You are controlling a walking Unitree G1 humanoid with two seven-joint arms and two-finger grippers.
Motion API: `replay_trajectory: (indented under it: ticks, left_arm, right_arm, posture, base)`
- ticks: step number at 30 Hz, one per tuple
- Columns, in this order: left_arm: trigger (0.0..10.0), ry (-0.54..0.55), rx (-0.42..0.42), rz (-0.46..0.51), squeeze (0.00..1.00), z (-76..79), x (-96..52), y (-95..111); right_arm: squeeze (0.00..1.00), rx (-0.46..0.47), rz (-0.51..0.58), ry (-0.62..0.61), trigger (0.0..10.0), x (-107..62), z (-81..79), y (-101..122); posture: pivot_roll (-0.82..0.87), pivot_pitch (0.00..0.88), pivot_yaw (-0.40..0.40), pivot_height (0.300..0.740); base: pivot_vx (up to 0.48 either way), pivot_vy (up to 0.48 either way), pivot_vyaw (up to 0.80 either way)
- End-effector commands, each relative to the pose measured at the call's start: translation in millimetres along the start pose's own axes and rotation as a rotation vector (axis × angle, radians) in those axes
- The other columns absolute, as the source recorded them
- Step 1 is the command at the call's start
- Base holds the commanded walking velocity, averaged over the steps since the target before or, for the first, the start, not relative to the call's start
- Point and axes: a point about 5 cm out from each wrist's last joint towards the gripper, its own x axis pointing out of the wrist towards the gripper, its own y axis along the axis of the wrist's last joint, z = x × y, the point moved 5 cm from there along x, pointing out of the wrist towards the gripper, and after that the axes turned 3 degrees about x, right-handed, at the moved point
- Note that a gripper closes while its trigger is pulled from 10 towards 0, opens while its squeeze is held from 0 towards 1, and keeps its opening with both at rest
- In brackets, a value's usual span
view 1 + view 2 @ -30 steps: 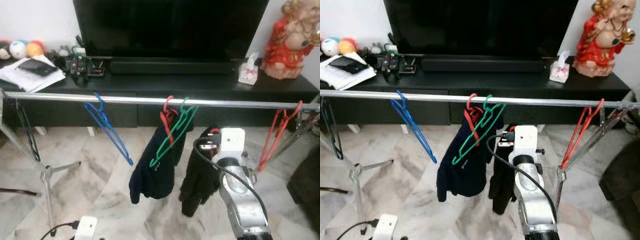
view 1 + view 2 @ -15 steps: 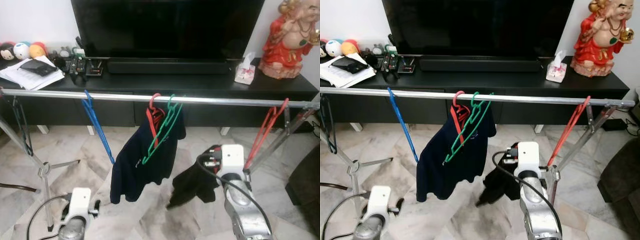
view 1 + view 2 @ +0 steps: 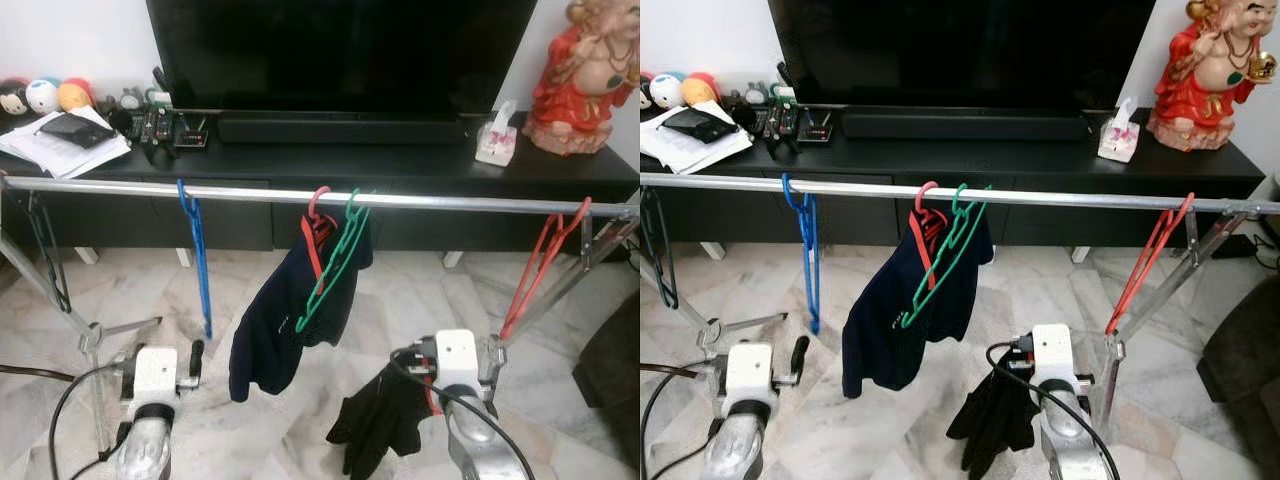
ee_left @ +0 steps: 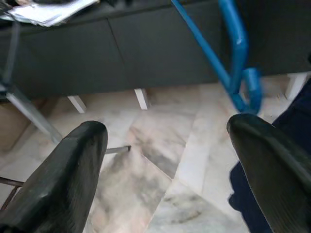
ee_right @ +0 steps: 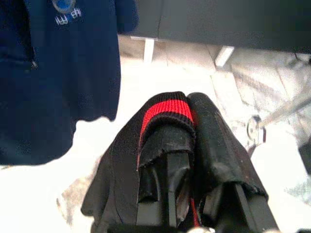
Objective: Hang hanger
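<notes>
Right hand: clenched on black garment, low beneath rail.
Left hand: released, near blue hanger.
Risk, judged: garment trailing on the floor, snagging.
Right wrist view best reveals the garment's red stripe.

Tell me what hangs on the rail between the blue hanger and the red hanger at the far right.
In the left eye view, between the blue hanger and the far red hanger, a navy shirt hangs on a red hanger, beside an empty green hanger.
</notes>
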Motion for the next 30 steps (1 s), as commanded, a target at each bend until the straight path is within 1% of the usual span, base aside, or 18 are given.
replay_trajectory:
  ticks: [1, 5, 8, 9, 11, 14, 20, 23, 30]
  left_arm:
    - [10.0, 0.024, -0.006, 0.056, 0.0, -3.9, 1.8, 13.3]
    - [10.0, 0.046, -0.034, 0.145, 0.0, -5.7, 1.6, 38.2]
    - [10.0, 0.034, -0.024, 0.174, 0.0, -4.8, 2.9, 47.7]
    - [10.0, 0.033, -0.036, 0.183, 0.0, -5.9, 5.1, 52.4]
    - [10.0, 0.029, -0.041, 0.189, 0.0, -6.4, 7.1, 56.5]
    - [10.0, 0.006, -0.051, 0.177, 0.0, -2.3, 10.9, 57.6]
    - [10.0, 0.0, -0.056, 0.182, 0.0, -1.2, 9.9, 60.6]
    - [10.0, -0.006, -0.064, 0.202, 0.0, -1.8, 11.9, 69.1]
    - [10.0, 0.005, -0.066, 0.229, 0.0, -6.5, 16.9, 78.2]
  right_arm:
    - [0.0, 0.021, 0.016, -0.015, 10.0, 2.4, 4.4, 2.6]
    - [0.0, 0.011, -0.043, -0.018, 10.0, 3.4, 7.9, -18.1]
    - [0.0, 0.033, -0.036, -0.027, 10.0, 4.7, 8.5, -17.6]
    - [0.0, 0.034, -0.025, -0.03, 10.0, 6.0, 7.6, -14.7]
    - [0.0, 0.035, -0.014, -0.028, 10.0, 7.0, 6.1, -12.1]
    - [0.0, 0.037, 0.0, -0.022, 10.0, 7.8, 3.5, -10.1]
    - [0.0, 0.035, 0.018, -0.016, 10.0, 9.1, 0.8, -7.3]
    - [0.0, 0.035, 0.027, -0.011, 10.0, 9.8, -1.0, -5.7]
    - [0.0, 0.029, 0.034, -0.005, 10.0, 10.8, -2.6, -4.2]
  posture:
    - [-0.07, 0.03, -0.029, 0.74]
    - [-0.05, 0.019, -0.034, 0.74]
    - [-0.04, 0.014, -0.032, 0.74]
    - [-0.05, 0.012, -0.031, 0.74]
    - [-0.05, 0.011, -0.029, 0.74]
    - [-0.05, 0.011, -0.025, 0.74]
    - [-0.05, 0.023, -0.022, 0.74]
    - [-0.05, 0.031, -0.024, 0.74]
    - [-0.05, 0.038, -0.026, 0.74]
  base:
    - [0.0, 0.0, 0.0]
    - [0.0, 0.0, 0.0]
    - [0.0, 0.0, 0.0]
    - [0.0, 0.0, 0.0]
    - [0.0, 0.0, 0.0]
    - [0.0, 0.0, 0.0]
    - [0.0, 0.0, 0.0]
    - [0.0, 0.0, 0.0]
    - [0.245, 0.0, 0.0]
